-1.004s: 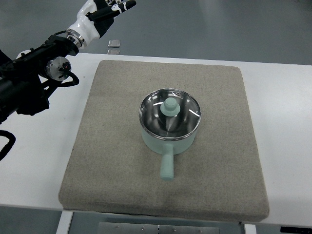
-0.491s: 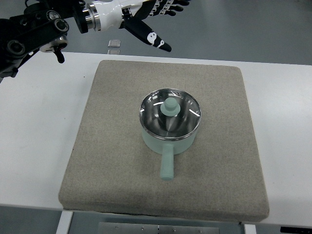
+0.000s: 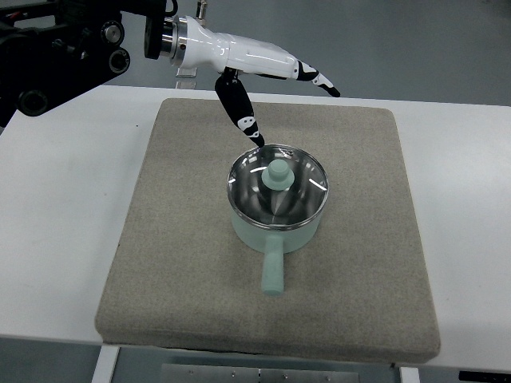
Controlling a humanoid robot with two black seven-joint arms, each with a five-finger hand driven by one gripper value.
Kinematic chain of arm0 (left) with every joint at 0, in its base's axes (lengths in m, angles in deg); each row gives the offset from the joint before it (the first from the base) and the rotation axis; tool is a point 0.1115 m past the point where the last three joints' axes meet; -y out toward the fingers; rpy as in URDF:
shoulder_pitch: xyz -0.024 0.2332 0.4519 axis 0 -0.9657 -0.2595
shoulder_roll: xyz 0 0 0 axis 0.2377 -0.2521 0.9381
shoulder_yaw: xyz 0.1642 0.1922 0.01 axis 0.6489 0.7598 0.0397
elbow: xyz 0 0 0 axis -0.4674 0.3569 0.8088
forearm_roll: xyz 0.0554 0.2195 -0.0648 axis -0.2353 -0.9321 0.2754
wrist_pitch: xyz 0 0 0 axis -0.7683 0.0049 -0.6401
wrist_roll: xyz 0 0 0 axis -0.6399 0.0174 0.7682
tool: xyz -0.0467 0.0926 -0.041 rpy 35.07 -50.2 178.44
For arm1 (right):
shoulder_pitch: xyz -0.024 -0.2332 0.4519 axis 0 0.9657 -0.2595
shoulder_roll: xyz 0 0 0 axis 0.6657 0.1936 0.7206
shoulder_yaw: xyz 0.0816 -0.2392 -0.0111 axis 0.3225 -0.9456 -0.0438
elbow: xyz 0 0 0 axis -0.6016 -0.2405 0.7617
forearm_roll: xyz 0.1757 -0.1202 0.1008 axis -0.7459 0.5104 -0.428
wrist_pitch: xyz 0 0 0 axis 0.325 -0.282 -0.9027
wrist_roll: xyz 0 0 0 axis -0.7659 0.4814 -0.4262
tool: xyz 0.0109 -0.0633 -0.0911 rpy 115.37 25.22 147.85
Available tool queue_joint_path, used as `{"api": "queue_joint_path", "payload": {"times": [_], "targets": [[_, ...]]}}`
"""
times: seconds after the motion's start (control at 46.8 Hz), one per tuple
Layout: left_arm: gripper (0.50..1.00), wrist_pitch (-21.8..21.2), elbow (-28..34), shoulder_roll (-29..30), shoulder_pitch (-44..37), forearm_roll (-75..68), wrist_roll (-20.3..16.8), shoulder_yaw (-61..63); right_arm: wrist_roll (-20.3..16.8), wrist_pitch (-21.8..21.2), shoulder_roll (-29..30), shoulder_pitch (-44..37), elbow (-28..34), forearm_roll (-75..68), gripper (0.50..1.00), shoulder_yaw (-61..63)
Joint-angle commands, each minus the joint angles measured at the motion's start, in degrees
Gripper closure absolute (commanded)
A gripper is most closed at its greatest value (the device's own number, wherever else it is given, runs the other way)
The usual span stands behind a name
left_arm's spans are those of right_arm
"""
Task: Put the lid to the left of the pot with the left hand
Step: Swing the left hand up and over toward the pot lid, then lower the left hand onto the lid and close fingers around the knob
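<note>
A mint-green pot (image 3: pixel 275 231) with a straight handle pointing toward me sits in the middle of a grey mat (image 3: pixel 184 239). A glass lid (image 3: pixel 278 191) with a steel rim and a mint-green knob (image 3: pixel 279 172) rests on the pot. My left hand (image 3: pixel 271 88) reaches in from the upper left, above the mat's far edge. Its fingers are spread and hold nothing. The thumb (image 3: pixel 239 112) points down toward the lid's far-left rim without touching it. The other fingers (image 3: pixel 311 76) stretch out to the right, behind the pot.
The mat lies on a white table (image 3: pixel 64 223). Bare mat lies to the left of the pot. A small square object (image 3: pixel 188 76) sits on the floor beyond the table's far edge, partly hidden by my arm.
My left arm has swung from the far upper left toward the right and nearer the pot. The hand now hovers just behind the lid. Pot and lid have not moved.
</note>
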Motion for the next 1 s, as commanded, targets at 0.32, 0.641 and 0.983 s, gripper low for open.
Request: {"api": "queue_joint_path", "payload": {"times": [0.32, 0.641, 0.983], "targets": [[0.506, 0.5, -2.0, -0.4, 2.8, -9.8, -1.5, 2.3, 0.0, 0.0, 0.0, 0.0, 0.0, 0.0, 0.576, 0.0], [0.506, 0.5, -1.4, -1.8, 2.8, -10.2, -1.5, 6.8, 0.0, 0.0, 0.0, 0.0, 0.0, 0.0, 0.576, 0.0], [0.506, 0.4, -2.0, -2.6, 4.3, -17.9, -1.5, 7.9, 0.0, 0.0, 0.0, 0.0, 0.0, 0.1, 0.576, 0.0]]}}
